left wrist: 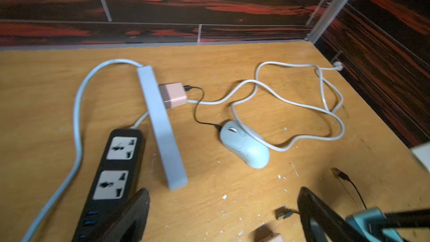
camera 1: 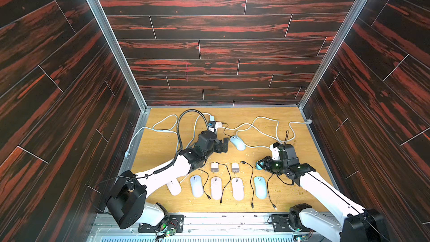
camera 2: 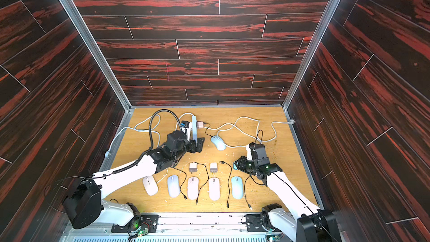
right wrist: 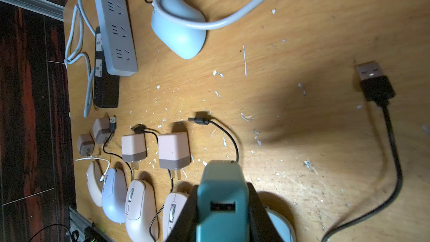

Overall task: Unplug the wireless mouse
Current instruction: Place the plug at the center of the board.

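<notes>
Here, a pale blue, rounded plastic wireless mouse (camera 1: 237,142) is shown lying on the wooden surface (camera 1: 158,147), tethered by a thin black cable (left wrist: 197,110) to a pink cube charger (left wrist: 173,95). The left pincer (left wrist: 222,210), spread and empty, is positioned just beside it and nearer than the right pincer (right wrist: 223,217), which is clamped on a teal charger block (right wrist: 222,182). The mouse's long axis seemingly points its cable end toward the far wall.

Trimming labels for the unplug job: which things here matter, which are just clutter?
Job: plugged-in mouse; its black cable; pink charger; grey strip; open left gripper; right gripper, shut on teal charger.
Clutter: front row of mice; loose chargers; black strip; unplugged cables.
</notes>
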You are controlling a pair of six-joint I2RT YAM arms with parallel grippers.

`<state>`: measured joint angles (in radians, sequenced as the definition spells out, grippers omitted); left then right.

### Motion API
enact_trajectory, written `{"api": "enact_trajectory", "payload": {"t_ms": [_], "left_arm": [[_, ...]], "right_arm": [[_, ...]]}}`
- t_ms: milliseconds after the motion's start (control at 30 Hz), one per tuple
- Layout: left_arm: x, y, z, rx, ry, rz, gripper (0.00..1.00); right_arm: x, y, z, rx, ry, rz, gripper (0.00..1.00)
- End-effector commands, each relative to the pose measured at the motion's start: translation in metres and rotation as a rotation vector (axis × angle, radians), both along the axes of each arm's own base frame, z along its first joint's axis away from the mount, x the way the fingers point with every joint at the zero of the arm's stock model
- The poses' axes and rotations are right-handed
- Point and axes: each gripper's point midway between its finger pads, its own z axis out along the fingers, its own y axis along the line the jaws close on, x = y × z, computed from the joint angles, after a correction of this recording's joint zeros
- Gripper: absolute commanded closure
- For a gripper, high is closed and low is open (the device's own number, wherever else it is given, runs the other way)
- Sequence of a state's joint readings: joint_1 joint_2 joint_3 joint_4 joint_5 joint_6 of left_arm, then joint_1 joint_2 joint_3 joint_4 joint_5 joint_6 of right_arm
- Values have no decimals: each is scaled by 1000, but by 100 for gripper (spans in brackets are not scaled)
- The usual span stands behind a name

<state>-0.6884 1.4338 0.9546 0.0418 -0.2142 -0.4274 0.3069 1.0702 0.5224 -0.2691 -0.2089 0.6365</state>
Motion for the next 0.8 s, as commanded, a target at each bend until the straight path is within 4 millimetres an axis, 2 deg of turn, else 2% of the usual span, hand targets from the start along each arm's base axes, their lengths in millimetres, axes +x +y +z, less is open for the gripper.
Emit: {"api": "enact_trajectory", "payload": {"t_ms": [0,167,400,600,767], "left_arm": [[1,33,-9,13,142,157,0],[-6,37,-6,48,119,114,0],[-11,36,-3,27,84,86,0],[-12,29,-4,25,98,47,0],[-13,23,-7,36,130,14,0]], "right_arm": [[8,5,-2,67,-18,-2,96],[10,-4,-19,47,-5,-40,95],[10,1,-28,76,16,-12,91],[6,1,-40,82,58,-14,80],[2,-1,-50,74,87,-23,60]]}}
